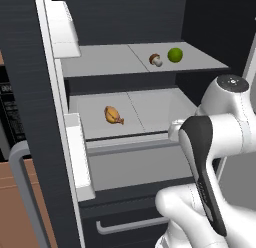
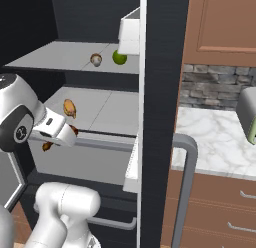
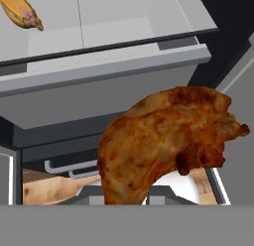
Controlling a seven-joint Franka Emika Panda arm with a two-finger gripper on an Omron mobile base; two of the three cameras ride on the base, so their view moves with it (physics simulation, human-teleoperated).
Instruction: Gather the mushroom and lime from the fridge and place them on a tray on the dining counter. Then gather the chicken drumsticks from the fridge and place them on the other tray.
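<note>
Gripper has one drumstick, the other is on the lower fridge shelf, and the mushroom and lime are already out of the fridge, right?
Not quite. The mushroom and lime sit on the upper shelf, as the left base view shows. The rest holds.

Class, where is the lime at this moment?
The lime sits on the fridge's upper shelf, just right of the mushroom in the left base view.

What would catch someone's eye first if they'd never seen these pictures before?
Most striking is the browned chicken drumstick looming large in the hand view, held in the gripper just outside the open fridge. Next, a second drumstick lies alone on the fridge's lower shelf. Above it, the mushroom and bright green lime sit side by side on the upper shelf.
</note>
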